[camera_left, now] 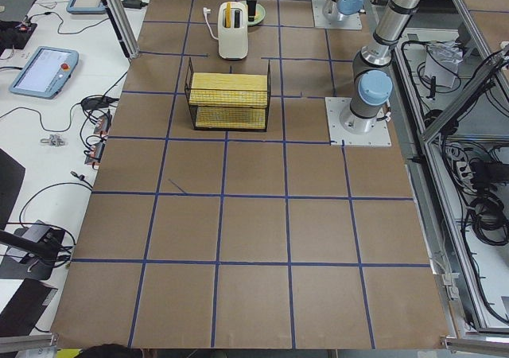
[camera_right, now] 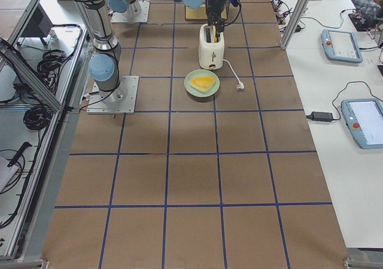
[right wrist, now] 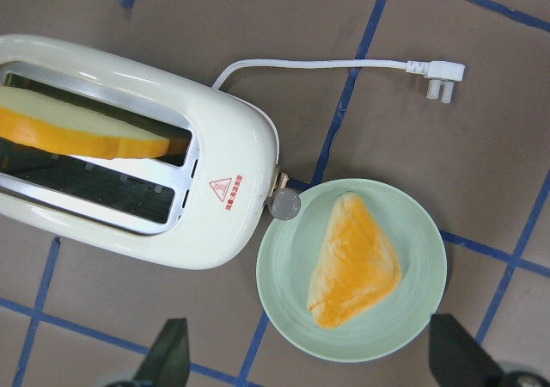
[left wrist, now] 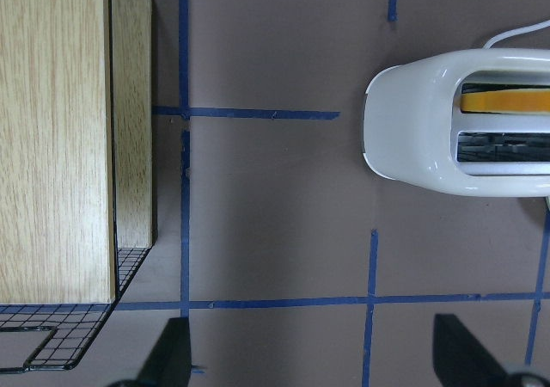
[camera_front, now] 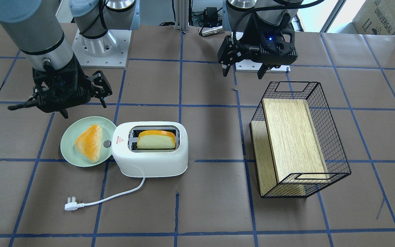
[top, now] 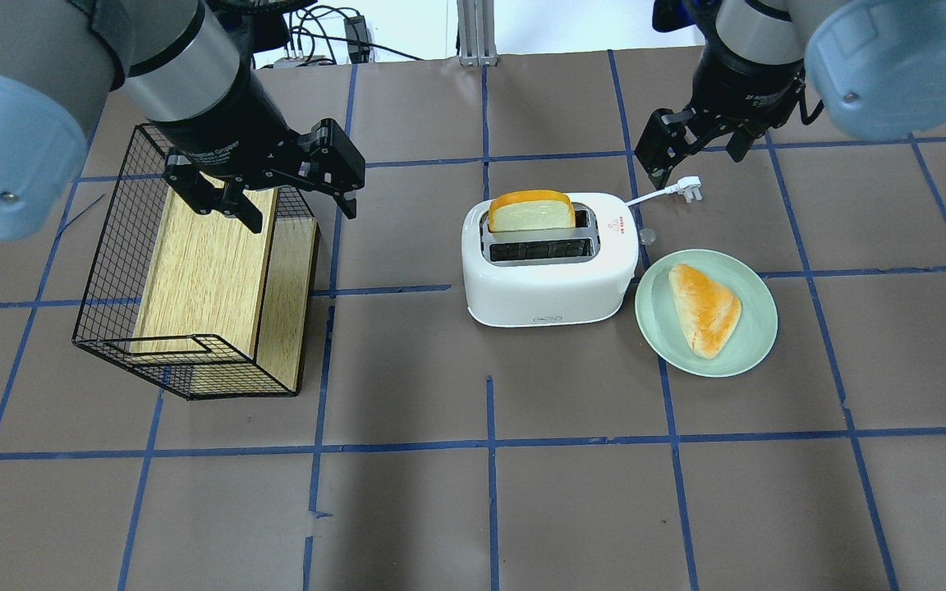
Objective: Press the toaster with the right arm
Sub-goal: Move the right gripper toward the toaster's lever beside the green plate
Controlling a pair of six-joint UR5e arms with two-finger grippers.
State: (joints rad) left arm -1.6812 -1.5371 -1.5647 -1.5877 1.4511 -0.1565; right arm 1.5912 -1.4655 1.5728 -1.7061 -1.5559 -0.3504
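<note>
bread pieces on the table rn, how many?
2. One slice stands in a slot of the toaster; its other slot looks empty. One triangular piece lies on the green plate beside the toaster. None seen elsewhere.

- Illumination: bright, even, from above; colours read true in all views.
- Shadows: soft and short; a faint dark patch lies on the brown table (top: 522,509) below the left gripper (top: 292,193), and a thin one hugs the toaster (top: 551,263) base, near the right gripper (top: 691,152).
- Glare: mild sheen on the toaster's white shell; window beyond the left gripper is blown out.
- Focus: fingertips (right wrist: 168,353) blur at the wrist views' lower edge; side views render far objects small, detail lost.
</note>
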